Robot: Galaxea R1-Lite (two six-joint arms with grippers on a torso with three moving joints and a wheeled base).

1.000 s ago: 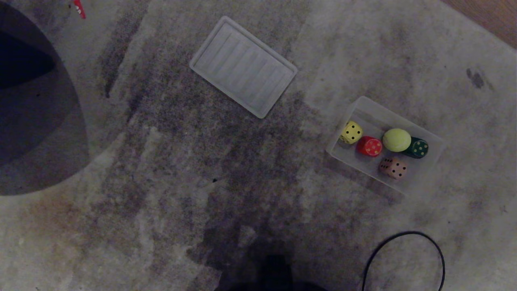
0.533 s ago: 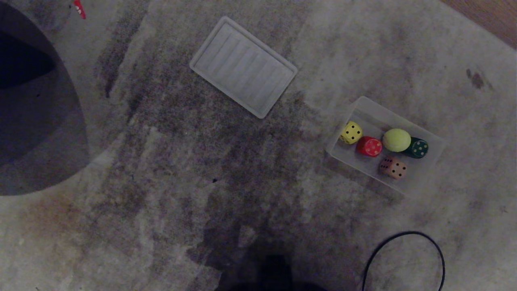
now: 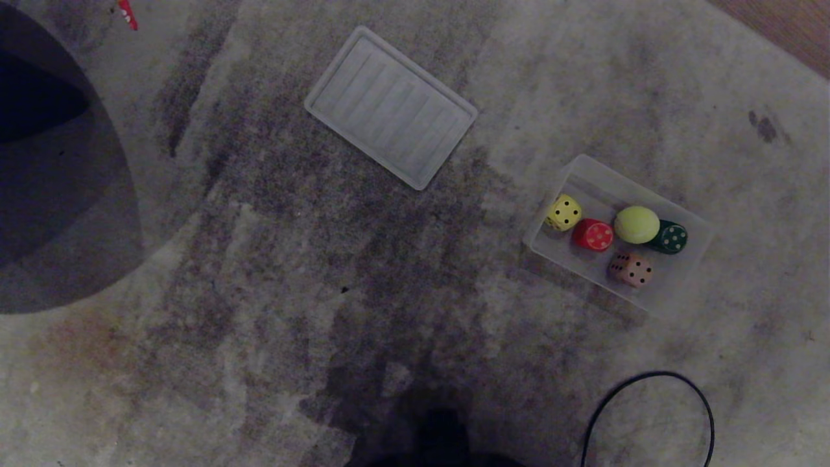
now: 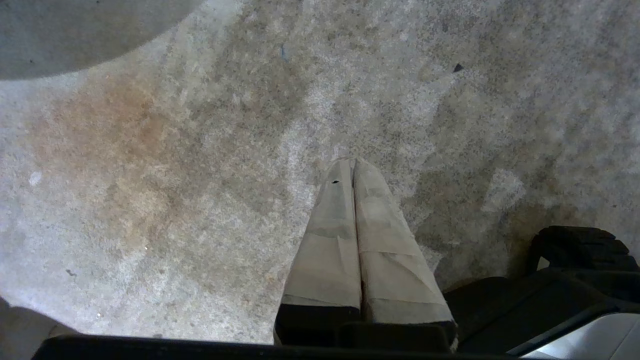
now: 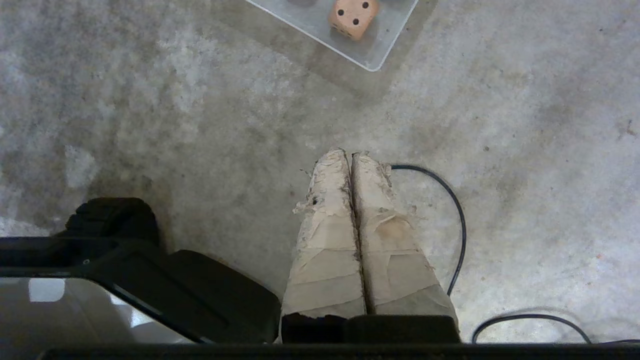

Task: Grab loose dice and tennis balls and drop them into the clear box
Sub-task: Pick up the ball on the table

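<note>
We see four dice (image 3: 609, 237) and one tennis ball (image 3: 637, 224) lying in the clear box (image 3: 692, 259), at about 3 o'clock on the carpet (image 3: 259, 292). Our left gripper (image 4: 353, 162) and right gripper (image 5: 349, 153) both hang over the carpet with fingers pressed together, holding nothing.

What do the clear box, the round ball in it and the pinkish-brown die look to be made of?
Clear box: likely thin plastic, see-through and smooth; the carpet shows through its walls.
Tennis ball: seems felt-covered, a matt yellow-green without shine.
Pinkish-brown die: possibly painted wood or hard plastic, with rounded corners and dark pips; the look leaves it open.
</note>
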